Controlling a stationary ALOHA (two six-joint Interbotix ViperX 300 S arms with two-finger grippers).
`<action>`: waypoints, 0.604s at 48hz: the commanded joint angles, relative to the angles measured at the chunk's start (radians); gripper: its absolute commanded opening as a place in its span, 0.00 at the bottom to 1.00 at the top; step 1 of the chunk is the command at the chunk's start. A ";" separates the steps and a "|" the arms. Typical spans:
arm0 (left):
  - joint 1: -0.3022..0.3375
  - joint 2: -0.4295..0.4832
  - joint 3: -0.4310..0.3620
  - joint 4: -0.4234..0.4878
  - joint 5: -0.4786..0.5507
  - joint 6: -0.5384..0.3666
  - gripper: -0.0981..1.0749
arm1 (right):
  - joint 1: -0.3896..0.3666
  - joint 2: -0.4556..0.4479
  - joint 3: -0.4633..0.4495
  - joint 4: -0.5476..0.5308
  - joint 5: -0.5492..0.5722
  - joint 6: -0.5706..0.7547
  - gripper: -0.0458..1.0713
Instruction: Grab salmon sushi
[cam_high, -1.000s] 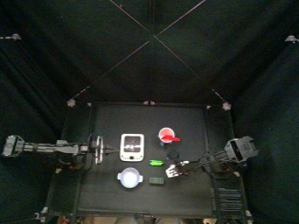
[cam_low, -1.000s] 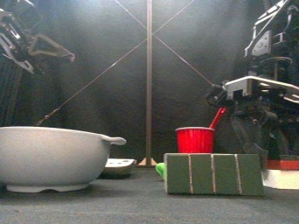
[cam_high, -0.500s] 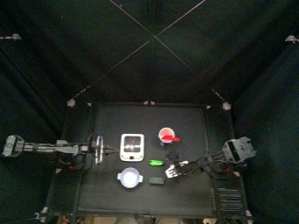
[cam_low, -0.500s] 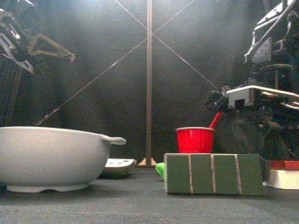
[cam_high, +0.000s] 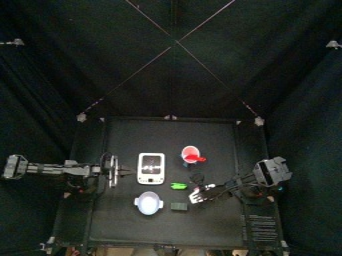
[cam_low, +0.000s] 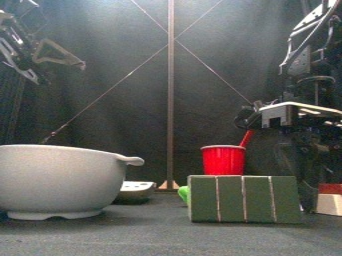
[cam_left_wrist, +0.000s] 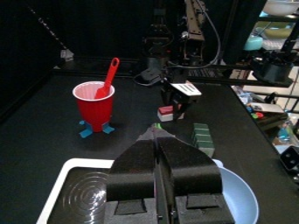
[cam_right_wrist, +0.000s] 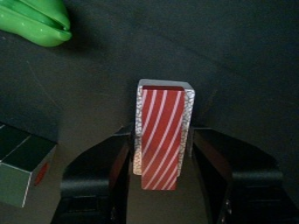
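The likeliest failure is the salmon sushi (cam_right_wrist: 163, 131) sliding or tipping as the jaws come in, since it is small, smooth-looking and sits loose on the table (cam_high: 134, 135); uneven contact from one jaw would push it aside instead of pinching it. The right gripper (cam_right_wrist: 163, 171) points down over it, jaws spread with the piece lying lengthwise between them, both sides close but not visibly clamped. A green item (cam_right_wrist: 35, 22) lies beyond the fingertips, well apart. The left gripper (cam_left_wrist: 160, 144) hangs raised beside the white-framed stove, jaws pressed together.
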 joint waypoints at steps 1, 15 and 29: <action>0.003 0.003 -0.014 0.000 -0.009 0.000 0.36 | -0.002 -0.020 -0.020 -0.005 0.002 -0.002 0.62; 0.002 0.003 -0.015 0.000 -0.009 0.000 0.36 | 0.000 -0.074 -0.035 -0.023 0.023 -0.006 0.59; 0.003 0.002 -0.015 -0.002 -0.009 -0.002 0.36 | 0.000 -0.077 -0.037 -0.037 0.023 -0.009 0.59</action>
